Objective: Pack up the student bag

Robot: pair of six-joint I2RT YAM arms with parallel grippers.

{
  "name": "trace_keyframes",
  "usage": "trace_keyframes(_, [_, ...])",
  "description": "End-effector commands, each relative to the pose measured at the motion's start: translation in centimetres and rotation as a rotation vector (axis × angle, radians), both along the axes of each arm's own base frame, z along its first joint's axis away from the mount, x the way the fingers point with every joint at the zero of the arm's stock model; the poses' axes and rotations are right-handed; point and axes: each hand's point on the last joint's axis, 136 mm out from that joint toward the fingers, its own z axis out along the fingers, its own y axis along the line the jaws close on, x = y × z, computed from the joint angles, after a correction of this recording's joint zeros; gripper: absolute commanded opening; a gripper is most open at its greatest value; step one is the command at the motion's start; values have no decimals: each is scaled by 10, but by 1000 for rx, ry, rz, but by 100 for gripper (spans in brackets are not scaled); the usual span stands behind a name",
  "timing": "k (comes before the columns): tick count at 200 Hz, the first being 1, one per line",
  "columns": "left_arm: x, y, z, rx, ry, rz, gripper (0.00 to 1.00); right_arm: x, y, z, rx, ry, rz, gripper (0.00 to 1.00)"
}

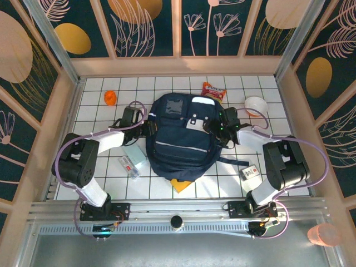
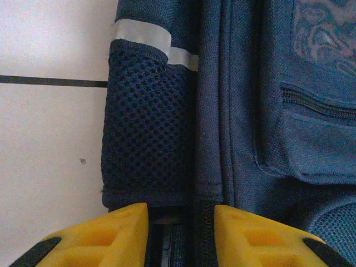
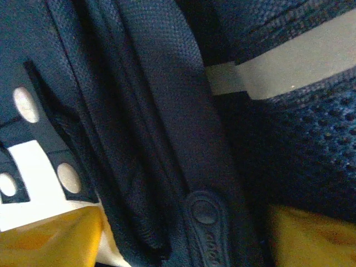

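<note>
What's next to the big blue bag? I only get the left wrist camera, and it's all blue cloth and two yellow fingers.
Observer: In the top view, a red snack packet lies at the far edge of the student bag.
Operator: Where's the other arm?
Observer: The right gripper is against the bag's right side, opposite the left gripper.
Operator: Is there a dish anywhere?
Observer: Yes, a white bowl sits to the right of the snack packet.
</note>
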Motion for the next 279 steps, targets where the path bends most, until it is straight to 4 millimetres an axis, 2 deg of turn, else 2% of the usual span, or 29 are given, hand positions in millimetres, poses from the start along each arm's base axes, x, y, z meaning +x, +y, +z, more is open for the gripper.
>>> trace_keyframes(1, [17,-8,17,-47,-40,22,34,17,24,2,121,-62,21,73])
trace_keyframes(17, [23,-4,24,-28,-56,48,34,31,40,12,178,-107,63,69])
trace_keyframes(51, [27,2,31,-22,-66,101,35,55,60,35,234,-177,111,66])
trace_keyframes(76, [26,8,44,-17,-105,121,41,67,64,47,218,-205,148,66])
trace_keyframes(88, [26,8,59,1,-157,92,46,67,59,51,191,-213,150,67])
trace_keyframes(97, [26,7,73,20,-207,50,46,64,51,58,174,-224,141,69])
trace_keyframes(120, [20,-6,112,109,-374,-149,49,53,26,77,118,-263,103,72])
trace_keyframes(135, [9,-26,132,160,-472,-341,51,45,6,86,87,-281,68,74])
trace_keyframes(142, [-2,-37,129,184,-492,-446,51,42,0,93,93,-304,62,74])
trace_keyframes(144, [-1,-41,139,189,-520,-471,52,42,-2,95,96,-313,61,74])
trace_keyframes(147, [-4,-47,142,204,-542,-511,52,40,-3,98,102,-327,62,74])
trace_keyframes(167, [-37,-83,132,267,-628,-827,52,34,-11,118,158,-413,64,74])
trace_keyframes(187, [-72,-111,117,234,-679,-1083,53,33,-18,140,209,-516,67,74])
trace_keyframes(201, [-79,-124,110,218,-673,-1132,54,36,-24,151,209,-560,69,74])
trace_keyframes(240, [-105,-157,78,204,-587,-1322,62,39,-37,162,194,-588,91,75])
trace_keyframes(265, [-121,-172,73,224,-629,-1410,65,28,-32,170,227,-638,125,75])
trace_keyframes(279, [-125,-176,69,248,-644,-1432,66,20,-32,168,231,-644,131,75])
